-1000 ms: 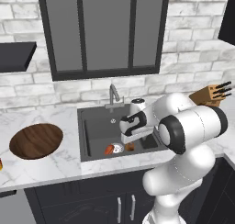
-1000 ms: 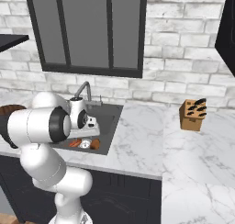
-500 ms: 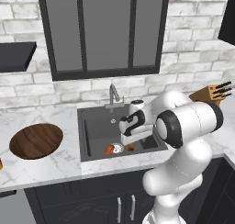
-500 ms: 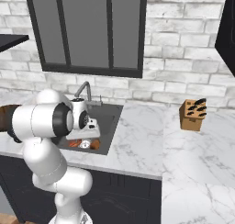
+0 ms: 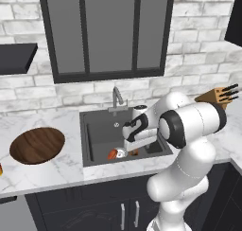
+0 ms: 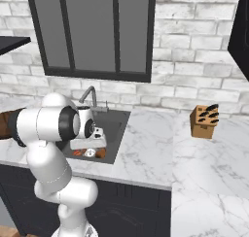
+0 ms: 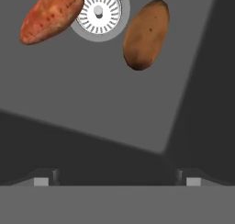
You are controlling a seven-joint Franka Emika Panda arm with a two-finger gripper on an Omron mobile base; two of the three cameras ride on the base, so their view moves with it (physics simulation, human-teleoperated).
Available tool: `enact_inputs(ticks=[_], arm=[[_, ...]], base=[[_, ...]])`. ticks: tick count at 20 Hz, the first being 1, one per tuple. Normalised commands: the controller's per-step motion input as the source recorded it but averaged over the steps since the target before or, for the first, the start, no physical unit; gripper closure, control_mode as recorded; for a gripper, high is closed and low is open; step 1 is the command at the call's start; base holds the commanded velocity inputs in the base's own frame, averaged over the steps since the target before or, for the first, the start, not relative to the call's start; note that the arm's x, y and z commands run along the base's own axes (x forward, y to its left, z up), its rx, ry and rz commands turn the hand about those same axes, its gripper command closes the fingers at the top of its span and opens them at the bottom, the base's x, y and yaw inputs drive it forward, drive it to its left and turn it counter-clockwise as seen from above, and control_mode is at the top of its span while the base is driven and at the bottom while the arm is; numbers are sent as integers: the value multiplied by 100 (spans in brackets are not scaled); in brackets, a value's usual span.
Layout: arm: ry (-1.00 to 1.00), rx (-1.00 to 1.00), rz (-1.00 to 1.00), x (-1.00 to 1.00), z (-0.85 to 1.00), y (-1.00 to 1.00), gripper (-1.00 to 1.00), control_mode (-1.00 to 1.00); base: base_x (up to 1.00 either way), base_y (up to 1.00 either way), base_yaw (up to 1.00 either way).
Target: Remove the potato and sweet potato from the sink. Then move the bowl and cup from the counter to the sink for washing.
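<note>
two finger tips of the gripper [image 7: 117, 179] stand wide apart, holding nothing, above the sink [image 7: 105, 113] floor. sweet potato [image 7: 51, 14] lies slanted beside the drain [image 7: 98, 11]; potato [image 7: 146, 34] nearly upright opposite.

A wooden knife block [image 6: 204, 122] stands to the right of a dark-framed window [image 5: 110, 33] in the brick wall [image 6: 194, 61].

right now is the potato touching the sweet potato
Apart. The hand view shows the potato and sweet potato on opposite sides of the drain, which shows between them.
</note>
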Motion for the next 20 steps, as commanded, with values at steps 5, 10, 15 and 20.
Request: enact_inputs(ticks=[5, 10, 15, 20], arm=[[0, 0, -1, 1, -12, 0, -100, -100], [0, 0, -1, 6, -12, 0, -100, -100], [0, 0, -1, 9, -10, 0, -100, -100], [0, 0, -1, 11, -9, 0, -100, -100]], base=[[0, 0, 0], [0, 0, 0], [0, 0, 0], [0, 0, 0]])
